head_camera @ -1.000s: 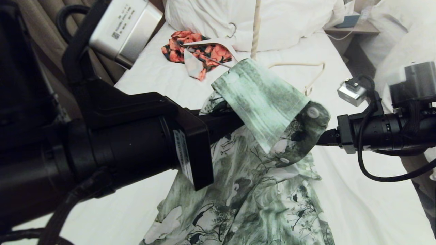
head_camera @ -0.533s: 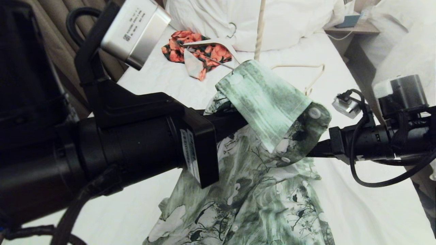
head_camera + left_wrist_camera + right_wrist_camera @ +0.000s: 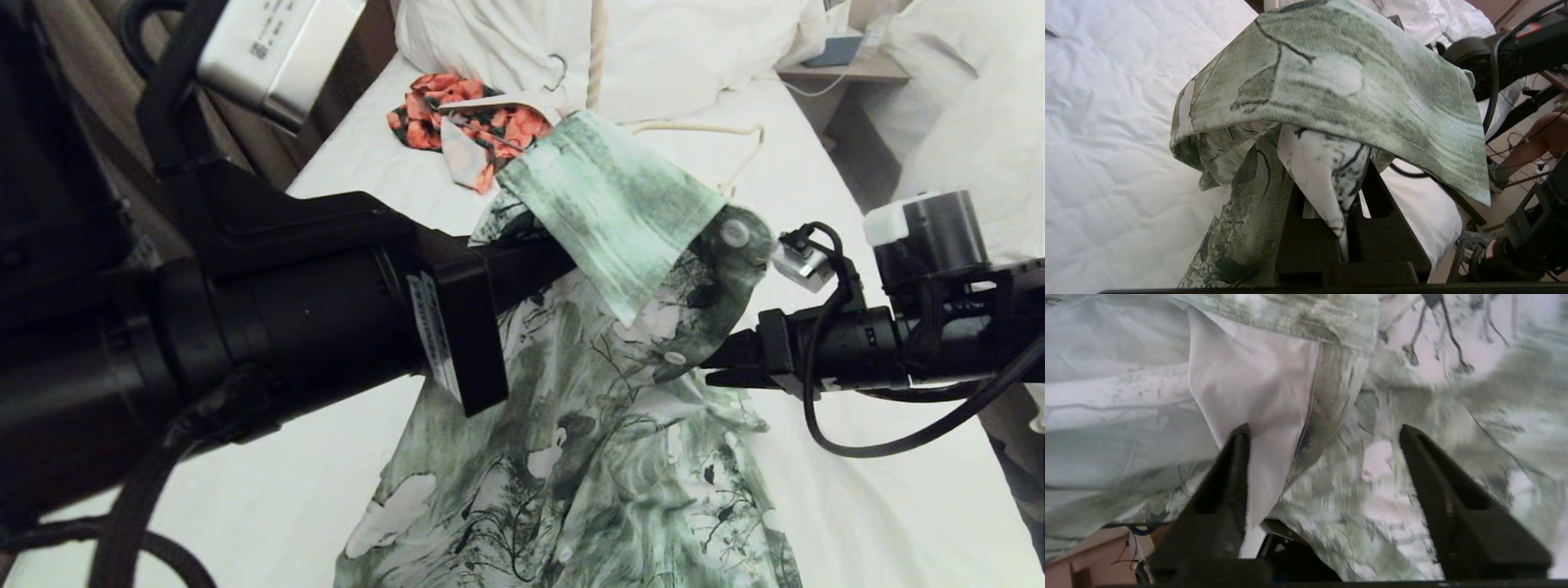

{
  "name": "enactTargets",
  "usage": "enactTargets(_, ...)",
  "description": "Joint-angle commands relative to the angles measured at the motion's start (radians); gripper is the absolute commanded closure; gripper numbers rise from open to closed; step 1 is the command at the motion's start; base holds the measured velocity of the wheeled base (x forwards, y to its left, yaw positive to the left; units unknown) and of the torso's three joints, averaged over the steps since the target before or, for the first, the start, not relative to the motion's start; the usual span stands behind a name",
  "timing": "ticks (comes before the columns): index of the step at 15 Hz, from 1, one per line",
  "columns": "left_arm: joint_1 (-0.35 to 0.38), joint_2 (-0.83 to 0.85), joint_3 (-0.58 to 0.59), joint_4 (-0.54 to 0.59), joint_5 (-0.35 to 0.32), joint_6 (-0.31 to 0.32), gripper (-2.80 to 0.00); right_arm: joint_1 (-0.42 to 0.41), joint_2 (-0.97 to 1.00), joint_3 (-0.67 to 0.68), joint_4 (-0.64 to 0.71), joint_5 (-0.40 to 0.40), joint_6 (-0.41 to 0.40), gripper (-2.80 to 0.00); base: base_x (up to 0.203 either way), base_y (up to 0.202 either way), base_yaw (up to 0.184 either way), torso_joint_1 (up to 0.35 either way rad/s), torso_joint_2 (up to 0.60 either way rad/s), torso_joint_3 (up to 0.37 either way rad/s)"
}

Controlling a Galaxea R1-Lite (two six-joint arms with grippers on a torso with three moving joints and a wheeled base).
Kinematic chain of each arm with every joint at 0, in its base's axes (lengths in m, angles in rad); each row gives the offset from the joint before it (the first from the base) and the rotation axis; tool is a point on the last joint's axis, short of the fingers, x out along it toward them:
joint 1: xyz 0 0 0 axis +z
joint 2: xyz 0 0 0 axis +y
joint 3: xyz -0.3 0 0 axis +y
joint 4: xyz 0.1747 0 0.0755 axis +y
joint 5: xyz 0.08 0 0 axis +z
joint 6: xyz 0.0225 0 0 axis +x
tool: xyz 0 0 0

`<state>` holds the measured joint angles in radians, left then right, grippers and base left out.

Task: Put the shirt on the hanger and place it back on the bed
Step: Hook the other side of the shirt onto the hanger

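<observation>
Holding the shirt (image 3: 604, 245) pinched in our left gripper (image 3: 1345, 241), we feel it limp and light. Our right gripper (image 3: 1323, 433) gapes wide — best take the collar edge.

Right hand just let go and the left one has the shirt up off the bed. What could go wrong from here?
1. The left hand pinches only a narrow fold of the shirt; the hanging weight could slip it free.
2. The open right hand sits against the cloth, so pulling away may snag it.
3. The hanger lies on the bed behind the raised collar, partly hidden, so reaching it could go astray.
</observation>
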<state>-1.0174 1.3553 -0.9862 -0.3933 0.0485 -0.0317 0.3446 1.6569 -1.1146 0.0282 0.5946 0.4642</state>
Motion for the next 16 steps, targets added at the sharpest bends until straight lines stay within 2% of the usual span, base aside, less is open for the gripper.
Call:
enactTargets(1,0.000,-0.013,0.000,-0.003,0.001,-0.001,0.00,0.006,0.012,0.004,-0.020,0.004,0.012,-2.80,0.000,0.000,0.000,0.000,0.00,0.000)
enactTargets(6,0.002,-0.019,0.000,-0.003,0.001,0.001,0.00,0.041,0.043,0.034,-0.172,0.005,0.064,-2.80,0.000,0.000,0.000,0.000,0.00,0.000)
enactTargets(8,0.002,-0.021,0.000,-0.003,0.001,-0.001,0.00,0.054,0.060,0.048,-0.249,0.005,0.118,-2.80,0.000,0.000,0.000,0.000,0.00,0.000)
enactTargets(13,0.003,-0.021,0.000,-0.003,0.002,0.001,0.00,0.068,0.067,0.057,-0.295,0.008,0.131,-2.80,0.000,0.000,0.000,0.000,0.00,0.000)
enactTargets(14,0.003,-0.021,0.000,-0.003,0.001,0.001,0.00,0.069,0.062,0.057,-0.299,0.008,0.132,0.00,0.000,0.000,0.000,0.000,0.00,0.000)
enactTargets(16,0.003,-0.021,0.000,-0.003,0.001,0.001,0.00,0.079,0.059,0.056,-0.319,0.008,0.146,0.00,0.000,0.000,0.000,0.000,0.00,0.000)
